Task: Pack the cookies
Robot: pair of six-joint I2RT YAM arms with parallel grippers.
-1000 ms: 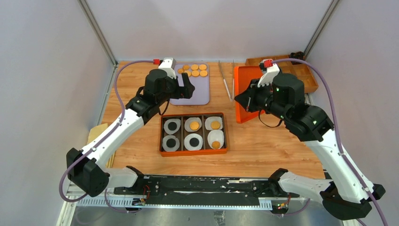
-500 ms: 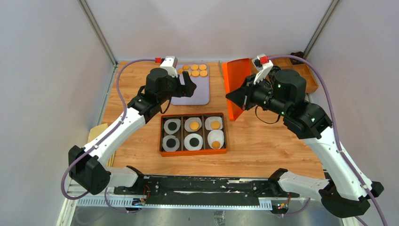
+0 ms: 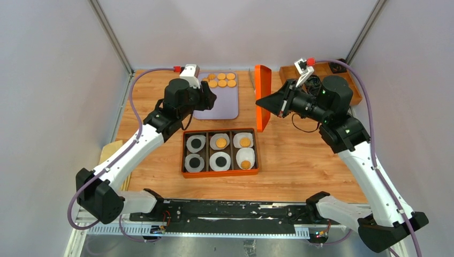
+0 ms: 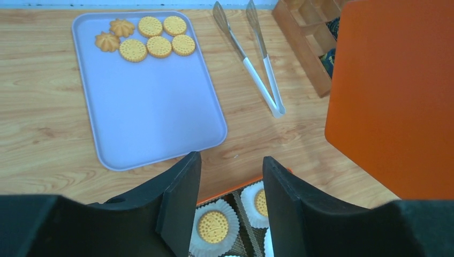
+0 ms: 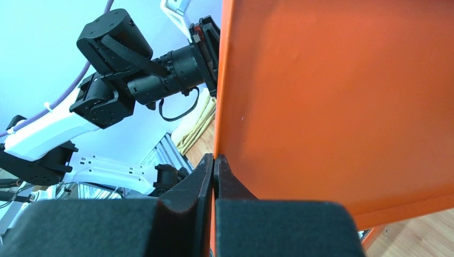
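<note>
Orange lid (image 3: 262, 96) stands on edge, upright above the table (image 3: 300, 155), with the right gripper (image 5: 214, 167) closed tight on its side rim, one of the fingers (image 5: 199, 176) on each face of the panel. It hangs between the lilac tray (image 4: 155, 107) and the wooden box (image 4: 308, 37) at the far right.

The left gripper (image 4: 231, 163) hovers over the near edge of the lilac tray, its fingers spread well apart and holding nothing. Loose cookies (image 4: 159, 46) lie clustered at the far end of that tray, five round ones and two flower-shaped ones. Metal tongs (image 4: 275, 107) lie on the table just beside the tray.

Nearer the arms sits the orange box (image 3: 220, 172) with six cells, each lined with a white paper liner (image 3: 246, 154). Three cells hold a cookie: the far middle, the far right and the near right. The other three liners show dark centres.
</note>
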